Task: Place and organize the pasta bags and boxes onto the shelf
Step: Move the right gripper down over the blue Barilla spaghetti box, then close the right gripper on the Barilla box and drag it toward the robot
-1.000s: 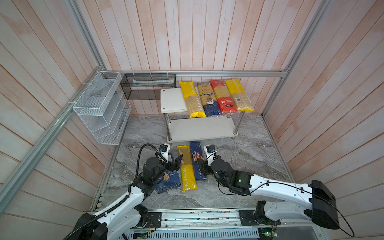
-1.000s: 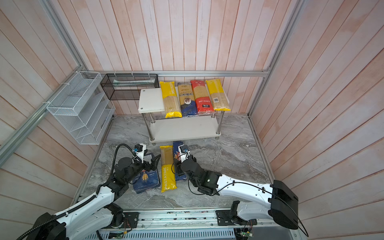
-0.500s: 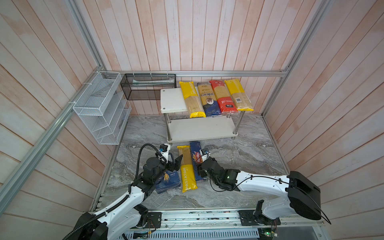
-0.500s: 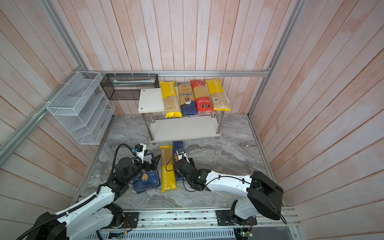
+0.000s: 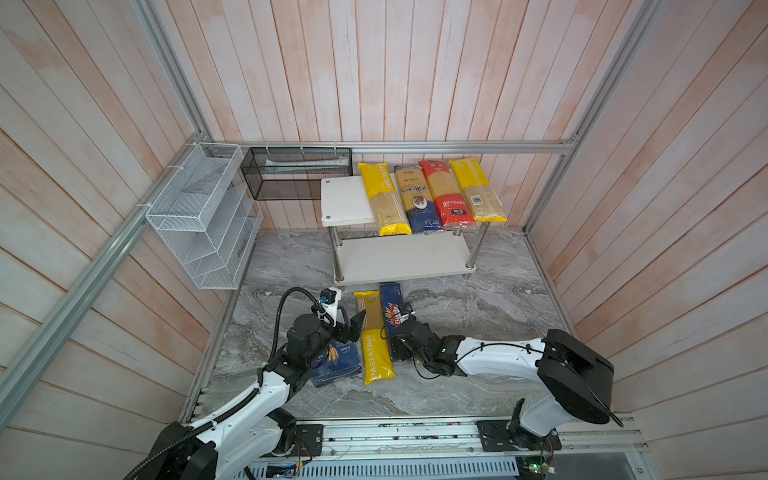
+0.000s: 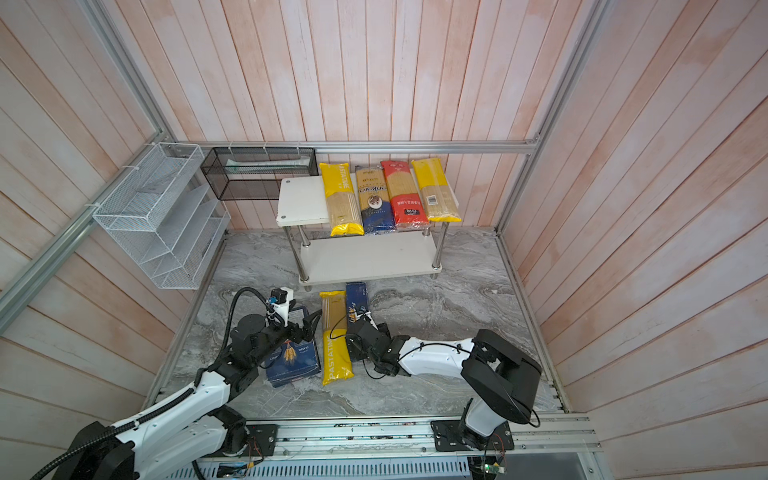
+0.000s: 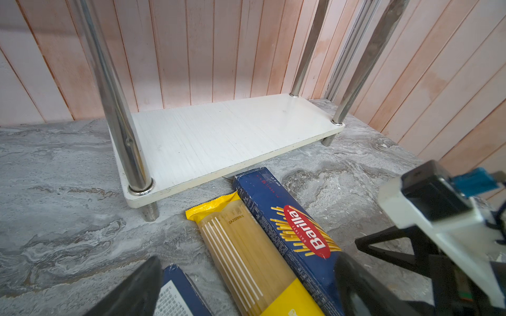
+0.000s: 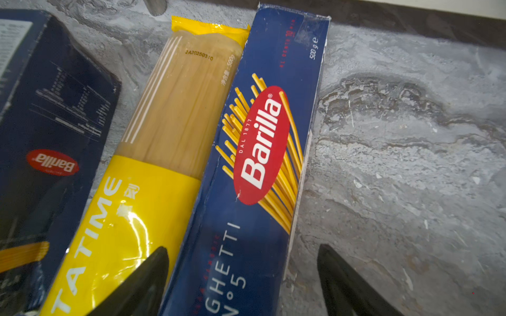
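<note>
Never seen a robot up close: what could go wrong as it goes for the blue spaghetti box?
1. The right end effector straddles the box, but one finger hangs over the yellow bag lying against it, so closing may snag or shove the bag.
2. The left end effector is close by; the two could bump.
3. The top bags overhang the shelf edge; a knock could slide them off.

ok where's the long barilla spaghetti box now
Centre floor in both top views: the Spaghetti box lies before the shelf, against the PASTATIME bag on its left, under the right gripper.
</note>
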Controlling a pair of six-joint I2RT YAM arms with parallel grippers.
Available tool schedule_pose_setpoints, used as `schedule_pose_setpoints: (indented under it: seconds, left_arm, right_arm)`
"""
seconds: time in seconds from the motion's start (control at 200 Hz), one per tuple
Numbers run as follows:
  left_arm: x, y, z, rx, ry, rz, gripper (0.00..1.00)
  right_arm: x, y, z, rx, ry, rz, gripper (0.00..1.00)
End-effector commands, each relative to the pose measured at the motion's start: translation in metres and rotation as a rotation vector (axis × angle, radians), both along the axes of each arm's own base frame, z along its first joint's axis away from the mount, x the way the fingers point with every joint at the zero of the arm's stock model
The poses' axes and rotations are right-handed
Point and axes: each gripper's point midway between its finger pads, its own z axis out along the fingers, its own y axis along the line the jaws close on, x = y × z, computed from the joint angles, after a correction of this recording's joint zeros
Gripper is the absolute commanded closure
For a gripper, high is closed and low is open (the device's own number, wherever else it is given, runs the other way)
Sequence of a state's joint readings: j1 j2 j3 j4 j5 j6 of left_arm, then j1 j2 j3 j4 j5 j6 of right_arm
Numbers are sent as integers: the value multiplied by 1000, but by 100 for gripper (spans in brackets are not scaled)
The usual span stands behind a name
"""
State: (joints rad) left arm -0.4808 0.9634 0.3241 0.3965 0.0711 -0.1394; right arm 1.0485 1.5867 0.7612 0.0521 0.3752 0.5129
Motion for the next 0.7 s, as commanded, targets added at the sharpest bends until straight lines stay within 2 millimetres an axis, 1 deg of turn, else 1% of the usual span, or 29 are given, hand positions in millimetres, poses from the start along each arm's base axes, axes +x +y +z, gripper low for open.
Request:
schedule_pose_setpoints:
  seconds: [0.0, 0.23, 0.34, 0.42, 0.6, 0.695]
  left_arm:
    - [1, -2, 0, -6, -2, -2, 0]
    - [1, -3, -1, -4, 3, -8, 0]
    - [1, -3, -1, -2, 3, -10, 0]
    - [1, -3, 1, -2, -1, -8, 0]
    - [0, -3, 2, -9, -5, -13, 0]
    - [0, -3, 2, -7, -6, -10, 0]
  right_arm:
    - [2, 9, -2, 20, 29, 2, 12]
    - [2, 11, -18, 28, 96, 11, 11]
    - [3, 7, -26, 7, 109, 3, 11]
    - [4, 2, -30, -14, 119, -12, 11]
    - [4, -13, -32, 1, 126, -41, 11]
    - [1, -27, -40, 7, 151, -69, 11]
